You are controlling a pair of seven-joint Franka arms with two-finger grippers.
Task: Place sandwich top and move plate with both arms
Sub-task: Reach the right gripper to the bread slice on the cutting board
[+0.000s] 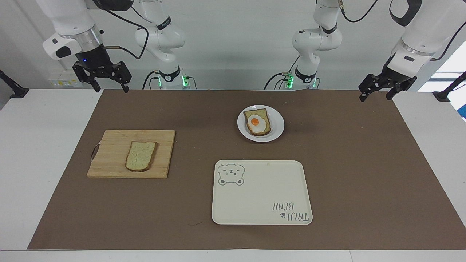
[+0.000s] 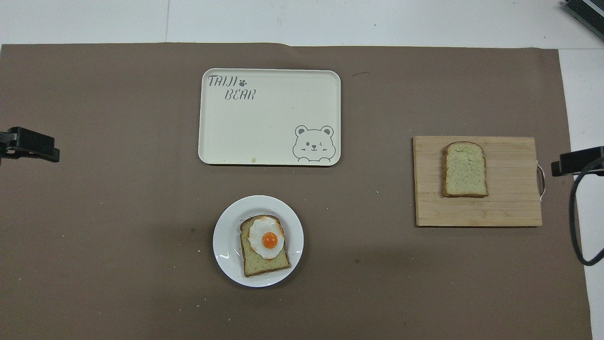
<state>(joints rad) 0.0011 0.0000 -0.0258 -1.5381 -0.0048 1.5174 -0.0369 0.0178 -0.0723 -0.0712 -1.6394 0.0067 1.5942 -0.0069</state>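
Observation:
The sandwich top (image 1: 141, 155) (image 2: 465, 169), a plain speckled slice, lies flat on a wooden cutting board (image 1: 109, 160) (image 2: 509, 208) toward the right arm's end of the table. The small white plate (image 1: 278, 125) (image 2: 226, 236) sits nearer to the robots at mid-table and carries a bread slice with a fried egg (image 1: 257, 122) (image 2: 264, 245). My right gripper (image 1: 111, 88) hangs open and empty over the mat's edge at its own end, well above the board. My left gripper (image 1: 375, 97) hangs open and empty over the middle of the mat's side at its own end. Both grippers show in the overhead view.
A cream rectangular tray with a bear drawing (image 1: 262, 193) (image 2: 269, 118) lies farther from the robots than the plate. A brown mat (image 1: 346, 174) covers the table. My black grippers hang at both table ends.

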